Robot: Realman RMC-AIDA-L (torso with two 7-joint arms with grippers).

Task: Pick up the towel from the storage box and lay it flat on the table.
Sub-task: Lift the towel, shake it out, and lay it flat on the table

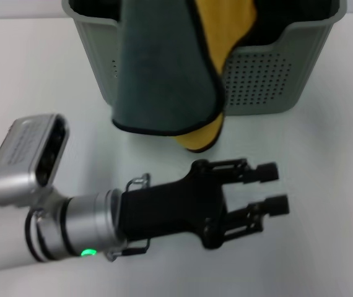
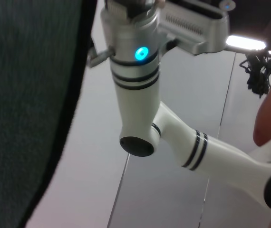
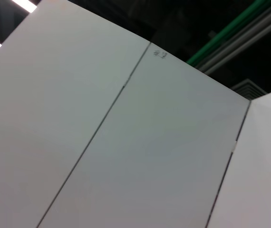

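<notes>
**Towel hanging over the box front, open gripper below**

The left gripper (image 1: pixel 274 189) lies at lower centre of the head view, pointing towards the right edge, its two black fingers spread apart with nothing between them. It hovers over the white table (image 1: pixel 325 185). Just above it, the towel (image 1: pixel 164 74) hangs down from beyond the top edge, grey-green face out, yellow showing at its right. It covers the front wall of the storage box (image 1: pixel 269 80). The right gripper is out of sight.
</notes>
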